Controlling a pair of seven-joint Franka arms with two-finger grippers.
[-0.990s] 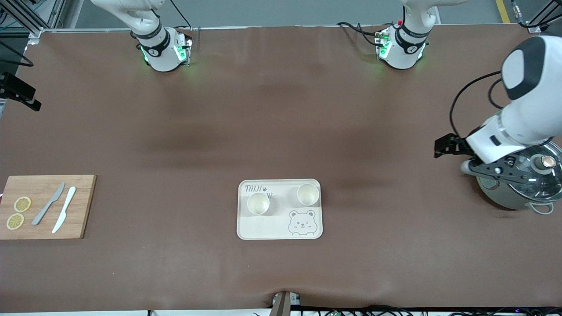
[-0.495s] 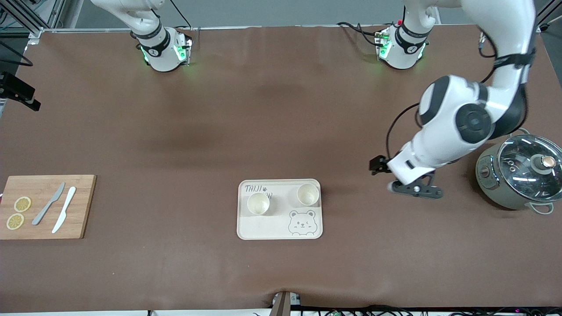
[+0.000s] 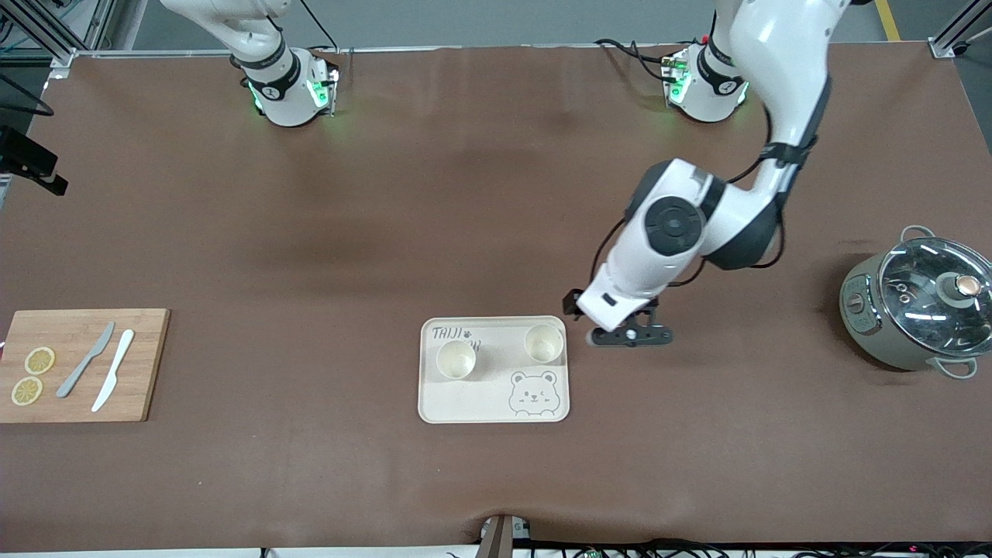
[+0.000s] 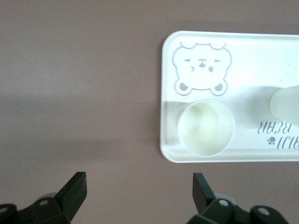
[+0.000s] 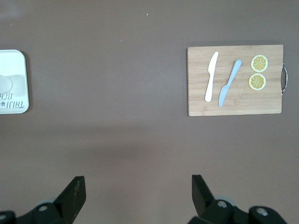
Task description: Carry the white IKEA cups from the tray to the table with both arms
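Note:
Two white IKEA cups (image 3: 456, 359) (image 3: 543, 344) stand upright on a cream bear tray (image 3: 494, 407). My left gripper (image 3: 629, 335) hangs open and empty over the bare table, just beside the tray's edge at the left arm's end. In the left wrist view its fingers (image 4: 138, 186) frame only brown table. The nearer cup (image 4: 205, 127) and the tray (image 4: 252, 70) lie just ahead of them. My right gripper (image 5: 138, 186) is open and empty, high over bare table. It shows at the far left edge of the front view, where the right arm's base (image 3: 283, 89) also appears.
A grey-green pot with a glass lid (image 3: 918, 310) stands at the left arm's end. A wooden cutting board (image 3: 147, 364) at the right arm's end carries a grey knife (image 3: 87, 359), a white knife (image 3: 113, 380) and two lemon slices (image 3: 39, 360).
My left arm has swung from above the pot across the table to the tray's edge, gripper still open. The cups, the tray and the right arm's base have not moved.

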